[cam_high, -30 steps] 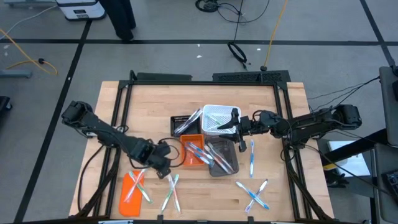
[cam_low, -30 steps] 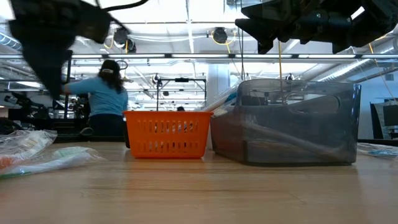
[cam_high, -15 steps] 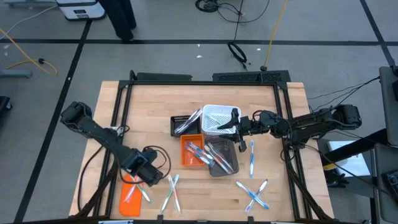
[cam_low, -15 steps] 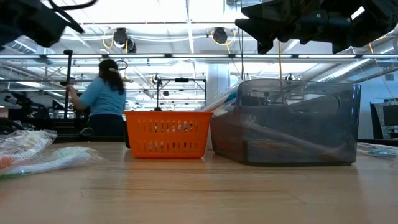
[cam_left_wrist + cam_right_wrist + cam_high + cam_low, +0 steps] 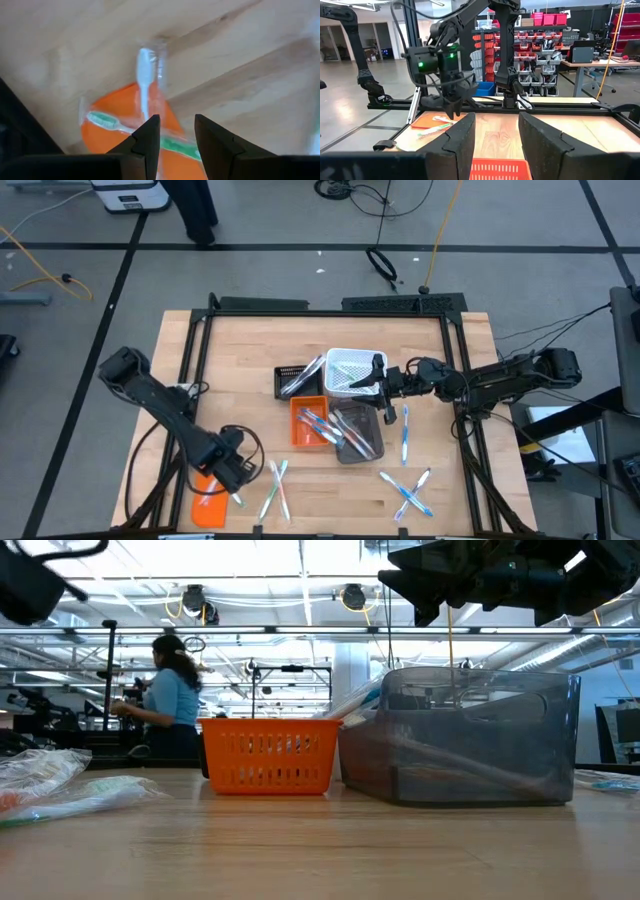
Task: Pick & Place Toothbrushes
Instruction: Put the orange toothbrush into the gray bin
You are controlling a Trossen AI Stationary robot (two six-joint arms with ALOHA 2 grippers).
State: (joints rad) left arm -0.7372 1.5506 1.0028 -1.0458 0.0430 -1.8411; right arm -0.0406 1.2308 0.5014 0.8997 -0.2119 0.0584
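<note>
Left gripper (image 5: 238,471), jaws parted and empty, has swung toward 8 o'clock, now above toothbrushes (image 5: 145,85) on the orange lid (image 5: 207,498): next pick likely. Right gripper (image 5: 377,385) stays open above the bins.

Table (image 5: 240,360): pale wood, visible grain, framed in black rails.

Flat lid (image 5: 205,498) beneath my left gripper (image 5: 238,477): solid orange. In my left wrist view, one of the toothbrushes lying on it has a white handle (image 5: 145,82); the other shows green and white (image 5: 107,123).

My fingers (image 5: 150,145): dark, near black.

Small slotted basket (image 5: 308,425): orange; brushes in it show blue accents. Adjacent bin (image 5: 358,432): smoky translucent grey. Perforated basket (image 5: 352,372): white. Tray (image 5: 291,378) behind: black.

Loose toothbrushes (image 5: 406,493) near the table's front right: white with blue. Pair (image 5: 277,488) beside lid: one white with green, one white with pink.

Person (image 5: 170,705) in the room: light blue top.
</note>
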